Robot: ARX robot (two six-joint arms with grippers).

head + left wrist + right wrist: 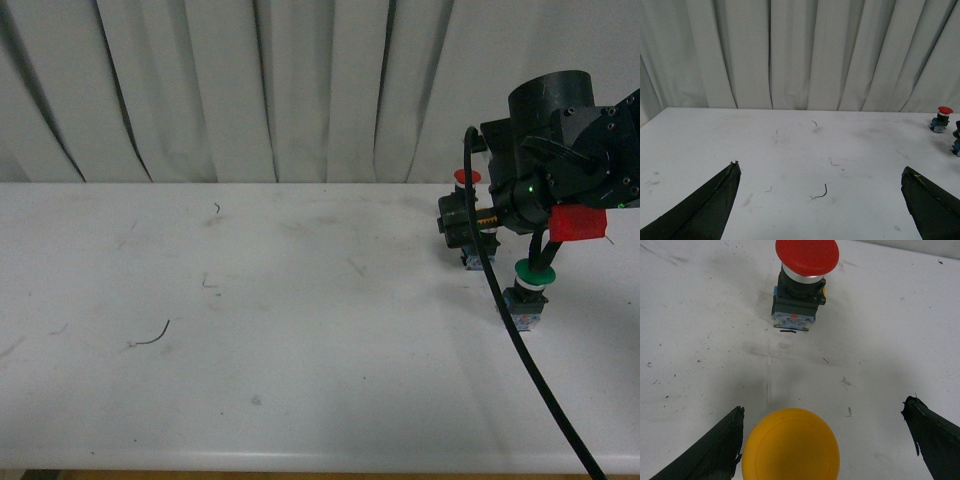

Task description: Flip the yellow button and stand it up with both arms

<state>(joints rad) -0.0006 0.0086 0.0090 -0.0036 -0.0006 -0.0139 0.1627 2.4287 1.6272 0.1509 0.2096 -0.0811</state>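
Trouble could have come from the crowding: the red button (807,260) stood close beyond the yellow button (790,445), and the green button (535,270) was near too, so a wide swing might have knocked one over. The right end effector (825,440) was wide open, with the yellow button on the bench (250,330) between its fingers, near one. The left end effector (822,200) was open and held nothing.

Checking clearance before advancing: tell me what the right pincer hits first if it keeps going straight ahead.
The right pincer, open, would meet the yellow button first, its cap already between the fingers. The red button stands farther along; depth is uncertain.
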